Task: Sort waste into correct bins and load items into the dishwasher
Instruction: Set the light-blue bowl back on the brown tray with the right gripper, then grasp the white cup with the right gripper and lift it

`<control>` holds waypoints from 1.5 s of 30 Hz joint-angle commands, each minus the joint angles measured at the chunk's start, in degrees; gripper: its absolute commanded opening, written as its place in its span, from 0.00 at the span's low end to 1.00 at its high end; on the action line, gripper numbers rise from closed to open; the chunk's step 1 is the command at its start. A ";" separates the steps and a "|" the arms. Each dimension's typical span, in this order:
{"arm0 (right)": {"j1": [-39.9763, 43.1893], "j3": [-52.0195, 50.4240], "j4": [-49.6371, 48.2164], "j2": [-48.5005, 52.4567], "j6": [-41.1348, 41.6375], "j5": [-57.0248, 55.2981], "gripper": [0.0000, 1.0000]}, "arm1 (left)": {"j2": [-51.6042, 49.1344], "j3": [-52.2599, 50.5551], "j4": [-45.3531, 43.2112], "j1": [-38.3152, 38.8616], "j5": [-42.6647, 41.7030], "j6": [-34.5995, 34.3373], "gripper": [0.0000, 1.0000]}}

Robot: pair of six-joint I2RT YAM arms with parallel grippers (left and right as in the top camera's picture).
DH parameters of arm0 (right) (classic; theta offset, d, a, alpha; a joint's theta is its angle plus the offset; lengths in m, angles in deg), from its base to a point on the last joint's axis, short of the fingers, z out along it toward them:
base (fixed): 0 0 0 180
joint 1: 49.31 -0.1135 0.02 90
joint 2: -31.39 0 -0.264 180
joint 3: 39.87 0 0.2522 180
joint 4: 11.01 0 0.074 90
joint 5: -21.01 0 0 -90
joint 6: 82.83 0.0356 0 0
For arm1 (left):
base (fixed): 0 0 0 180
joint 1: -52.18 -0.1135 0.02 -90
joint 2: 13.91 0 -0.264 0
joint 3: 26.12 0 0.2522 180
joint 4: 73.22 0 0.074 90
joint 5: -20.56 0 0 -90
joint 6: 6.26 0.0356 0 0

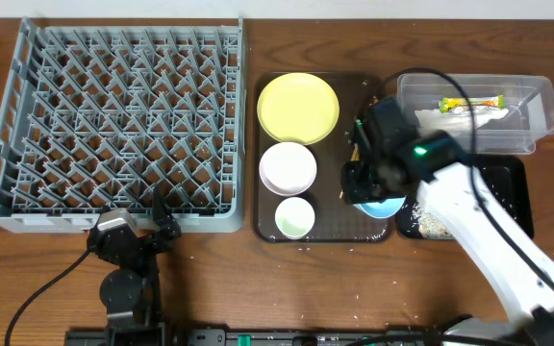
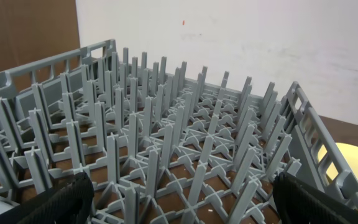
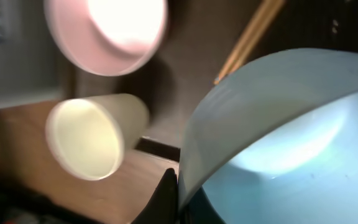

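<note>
— What is the right gripper (image 1: 365, 185) covering overhead?
— It is hiding most of the light blue bowl (image 1: 385, 206); the wrist view is cropping that bowl at right and bottom.
— And its grip?
— Two dark fingertips are showing, with the bowl's rim between them. The white bowl (image 3: 107, 31) and cup (image 3: 86, 137) are looking blurred.

A brown textured serving tray (image 1: 333, 216) lay on the wooden table (image 1: 258, 288), a little right of the middle, with its long side going from near to far. Behind the table's far edge I saw a plain white wall (image 2: 260, 37).
</note>
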 commanded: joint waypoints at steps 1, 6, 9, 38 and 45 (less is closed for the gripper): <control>-1.20 0.83 0.20 4.02 0.63 -4.33 0.01 | 0.31 -1.20 2.12 0.07 0.70 -0.52 0.93; -1.70 0.83 0.22 9.77 0.00 -3.63 0.01 | 0.31 -1.20 2.12 0.07 0.70 -0.52 0.93; -1.73 0.83 0.20 12.09 -1.27 -2.80 0.01 | 0.31 -1.20 2.12 0.07 0.70 -0.52 0.93; -5.46 17.00 5.64 17.03 -5.81 4.94 0.55 | -1.03 6.16 6.29 0.07 -1.29 -2.71 0.93; -9.20 16.20 8.11 18.91 -5.73 2.27 0.52 | -14.19 25.57 21.33 0.07 -5.14 -2.71 0.93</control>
